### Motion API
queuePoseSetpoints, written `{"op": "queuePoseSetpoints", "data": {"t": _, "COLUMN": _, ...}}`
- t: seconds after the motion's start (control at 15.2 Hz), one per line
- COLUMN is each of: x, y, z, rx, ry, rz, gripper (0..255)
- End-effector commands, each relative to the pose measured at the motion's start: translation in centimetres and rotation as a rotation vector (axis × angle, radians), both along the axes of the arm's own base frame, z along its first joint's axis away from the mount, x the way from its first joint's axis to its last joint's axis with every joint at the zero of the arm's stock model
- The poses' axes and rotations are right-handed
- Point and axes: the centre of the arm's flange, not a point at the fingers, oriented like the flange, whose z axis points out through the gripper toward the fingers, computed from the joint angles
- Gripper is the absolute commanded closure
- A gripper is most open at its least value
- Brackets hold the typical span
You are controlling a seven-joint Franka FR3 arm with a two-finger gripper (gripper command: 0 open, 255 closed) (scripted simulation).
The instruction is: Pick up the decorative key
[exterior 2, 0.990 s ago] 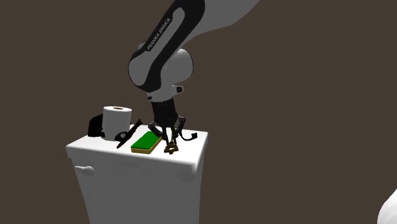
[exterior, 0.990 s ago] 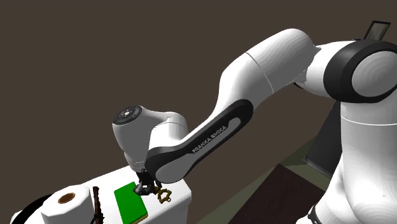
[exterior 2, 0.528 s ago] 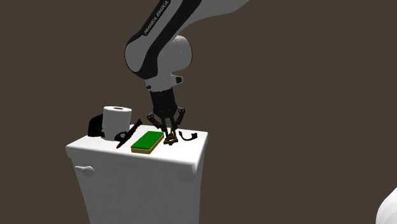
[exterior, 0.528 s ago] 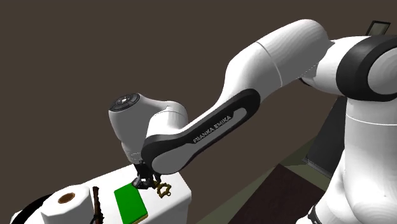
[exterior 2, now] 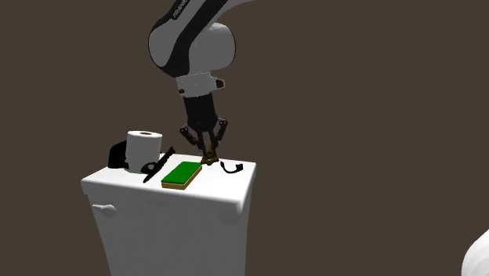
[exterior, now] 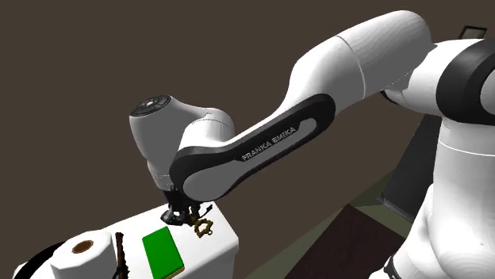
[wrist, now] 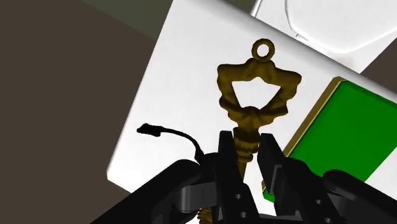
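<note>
The white Franka arm (exterior: 270,147) reaches down over the white box-like counter (exterior 2: 227,192), where a flat green rectangular slab (exterior 2: 182,173) lies near its middle. The 2 black jaws are clamped on the slim shank of the ornate brass-coloured decorative key (wrist: 257,89), probably because that is its narrowest part. The key hangs bow-down close over the counter, near a thin black curved cord (wrist: 172,135).

This looks like a home bathroom. The white box is shaped like a toilet tank (exterior 2: 168,235), with a flush lever (exterior 2: 104,209) on its front at the left. A toilet paper roll (exterior 2: 144,145) stands on its lid. Beyond the tank's edge, the wrist view shows a rounded white toilet seat (wrist: 331,25). Plain brown walls (exterior 2: 353,94) stand behind.
</note>
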Motion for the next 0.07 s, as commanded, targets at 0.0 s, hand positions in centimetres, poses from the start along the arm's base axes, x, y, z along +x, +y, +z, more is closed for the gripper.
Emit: {"op": "queuePoseSetpoints", "data": {"t": 0.0, "x": 0.14, "y": -0.03, "z": 0.33, "rx": 0.000, "ry": 0.001, "rz": 0.000, "gripper": 255}}
